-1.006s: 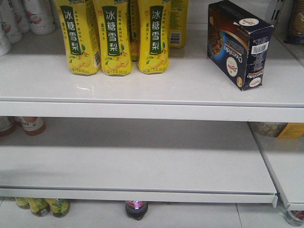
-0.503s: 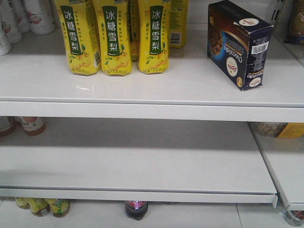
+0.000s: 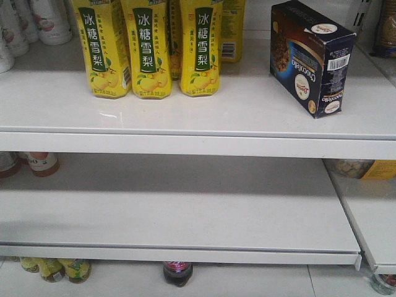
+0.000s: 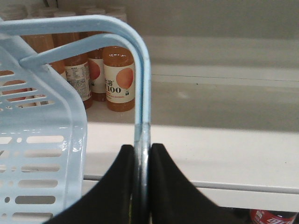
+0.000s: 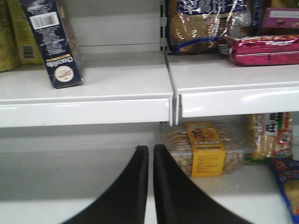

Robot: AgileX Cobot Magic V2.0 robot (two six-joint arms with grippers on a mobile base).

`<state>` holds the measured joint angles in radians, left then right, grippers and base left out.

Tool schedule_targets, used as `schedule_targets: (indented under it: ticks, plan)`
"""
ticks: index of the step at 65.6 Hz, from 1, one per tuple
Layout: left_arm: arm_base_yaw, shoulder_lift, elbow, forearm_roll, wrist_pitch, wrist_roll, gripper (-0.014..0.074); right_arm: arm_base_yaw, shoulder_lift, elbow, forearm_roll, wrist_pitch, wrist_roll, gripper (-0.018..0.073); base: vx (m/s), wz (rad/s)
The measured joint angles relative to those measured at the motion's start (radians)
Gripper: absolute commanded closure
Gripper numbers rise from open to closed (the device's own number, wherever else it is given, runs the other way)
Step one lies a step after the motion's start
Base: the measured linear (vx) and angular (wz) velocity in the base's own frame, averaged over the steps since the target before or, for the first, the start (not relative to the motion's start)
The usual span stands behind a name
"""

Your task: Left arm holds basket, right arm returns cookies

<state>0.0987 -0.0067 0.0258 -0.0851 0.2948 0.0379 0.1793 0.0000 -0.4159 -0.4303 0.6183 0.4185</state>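
The cookies (image 3: 312,59), a dark navy box, stand on end on the upper white shelf (image 3: 247,117), right of the yellow bottles, and nothing touches them. The right wrist view has the cookies (image 5: 52,42) at upper left. My right gripper (image 5: 150,150) hangs below and to the right of them, in front of the lower shelf, shut with nothing between its fingers. My left gripper (image 4: 141,149) is shut on a swing handle (image 4: 140,74) of the light blue basket (image 4: 42,140), whose slotted wall fills the left of that view. Neither arm appears in the front view.
Three yellow drink bottles (image 3: 148,49) stand at the upper shelf's left. The lower shelf (image 3: 185,210) is bare in front. Orange drink bottles (image 4: 119,77) stand behind the basket handle. Snack bags (image 5: 205,23) and a clear cookie tub (image 5: 205,149) fill the neighbouring bay on the right.
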Motion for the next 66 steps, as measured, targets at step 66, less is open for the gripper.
schedule_targets:
  ticks: [66]
  plan:
    - [0.000,0.000,0.000,0.000,0.000,0.001,0.0599,-0.405,0.000,0.444,0.360,-0.560,-0.333,0.0562,0.00,0.00]
